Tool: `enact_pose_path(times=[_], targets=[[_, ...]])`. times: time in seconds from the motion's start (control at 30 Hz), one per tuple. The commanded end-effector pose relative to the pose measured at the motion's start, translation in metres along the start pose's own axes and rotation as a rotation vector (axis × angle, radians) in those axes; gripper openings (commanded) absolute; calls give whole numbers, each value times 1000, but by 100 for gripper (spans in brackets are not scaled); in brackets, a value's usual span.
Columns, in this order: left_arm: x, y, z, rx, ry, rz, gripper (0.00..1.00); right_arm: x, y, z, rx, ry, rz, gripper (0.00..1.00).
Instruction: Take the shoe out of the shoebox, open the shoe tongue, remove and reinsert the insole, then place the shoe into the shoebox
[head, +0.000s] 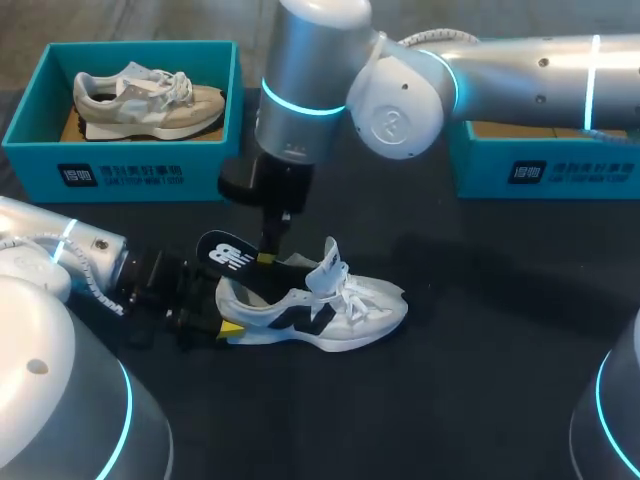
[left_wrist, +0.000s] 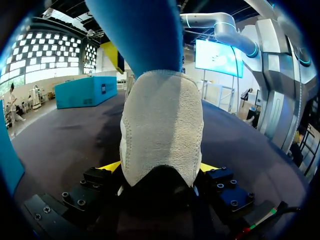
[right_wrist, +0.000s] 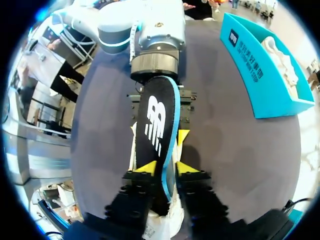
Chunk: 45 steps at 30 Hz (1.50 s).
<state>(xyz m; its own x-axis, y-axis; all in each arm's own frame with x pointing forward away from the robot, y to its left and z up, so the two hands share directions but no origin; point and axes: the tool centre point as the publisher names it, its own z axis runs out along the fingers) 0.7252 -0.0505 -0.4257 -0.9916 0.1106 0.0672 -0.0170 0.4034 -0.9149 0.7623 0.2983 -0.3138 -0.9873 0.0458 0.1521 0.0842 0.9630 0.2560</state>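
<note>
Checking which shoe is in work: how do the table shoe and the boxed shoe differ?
The table shoe is white with black trim; the boxed shoe is beige and grey. The left tool grips the table shoe's heel; the boxed shoe lies untouched. The table shoe's insole sticks out in the right tool; the boxed shoe shows none. Both are laced sneakers.

Two shoes (head: 352, 310) (head: 150, 100), two shoeboxes (head: 130, 170) (head: 560, 172), one insole (head: 226, 256)

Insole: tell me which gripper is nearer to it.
Right. The right gripper is shut on the insole; the left gripper clamps the heel of the white shoe, below it.
</note>
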Motion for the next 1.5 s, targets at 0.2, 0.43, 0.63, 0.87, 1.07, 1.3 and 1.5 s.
enact_pose_path(times=[0.2, 0.43, 0.63, 0.87, 1.07, 1.3, 1.5], targets=[[-2, 5, 4, -2, -1, 0, 0, 1, -3, -6, -133, 108, -42, 45], [-2, 5, 4, -2, -1, 0, 0, 0, -3, -6, -222, 203, -65, 45], [-2, 5, 4, -2, -1, 0, 0, 3, -2, -2, -252, 272, -64, 41], [-2, 5, 4, -2, -1, 0, 0, 5, 6, 7, -244, 303, -59, 42], [-2, 5, 4, -2, -1, 0, 0, 6, 13, 14, -261, 318, -60, 41], [-2, 5, 4, -2, -1, 0, 0, 12, 13, 20, -275, 326, -51, 35], [-2, 5, 4, -2, -1, 0, 0, 16, 10, 22, -279, 328, -40, 32]])
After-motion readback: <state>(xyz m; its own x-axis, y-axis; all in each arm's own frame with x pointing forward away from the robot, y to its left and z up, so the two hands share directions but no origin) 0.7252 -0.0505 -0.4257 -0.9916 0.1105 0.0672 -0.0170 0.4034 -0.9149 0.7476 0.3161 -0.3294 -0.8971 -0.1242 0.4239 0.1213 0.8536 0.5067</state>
